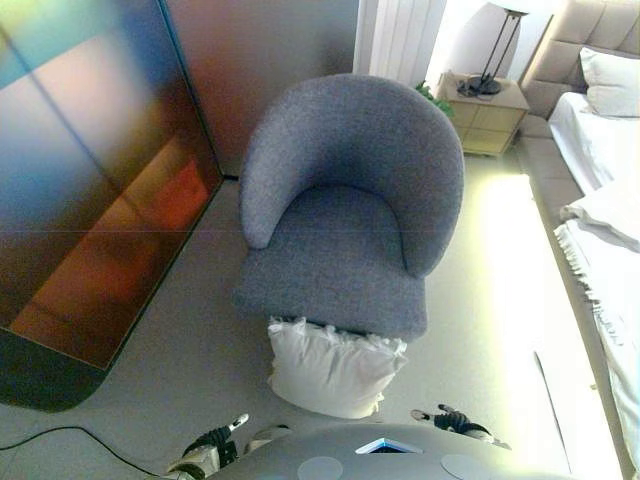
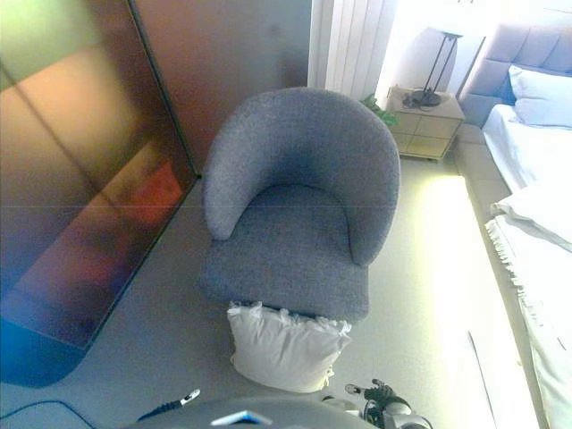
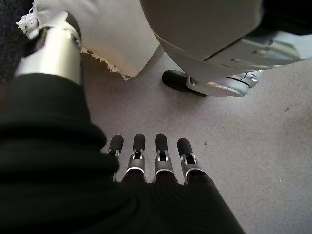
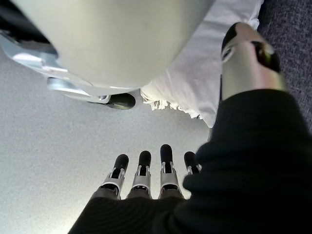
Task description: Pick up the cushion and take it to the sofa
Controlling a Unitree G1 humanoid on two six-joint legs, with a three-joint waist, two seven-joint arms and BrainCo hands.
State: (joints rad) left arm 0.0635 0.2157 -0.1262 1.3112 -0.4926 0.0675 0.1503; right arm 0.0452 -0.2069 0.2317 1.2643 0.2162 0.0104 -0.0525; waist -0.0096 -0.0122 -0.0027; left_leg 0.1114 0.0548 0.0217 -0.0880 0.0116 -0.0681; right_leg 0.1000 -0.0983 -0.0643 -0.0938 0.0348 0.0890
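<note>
Cushion (image 1: 332,368), white and frilled, leans on the floor (image 1: 190,360) against the armchair (image 1: 345,210) front; you have bare carpet either side. Left robot hand (image 3: 146,156) and right robot hand (image 4: 146,170) hang low, fingers straight, holding nothing.

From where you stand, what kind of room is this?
Most likely a bedroom. There is a bed with a white pillow on the right, a bedside table with a lamp beside it, and a grey armchair in the middle, with a white cushion on the floor against its front.
</note>
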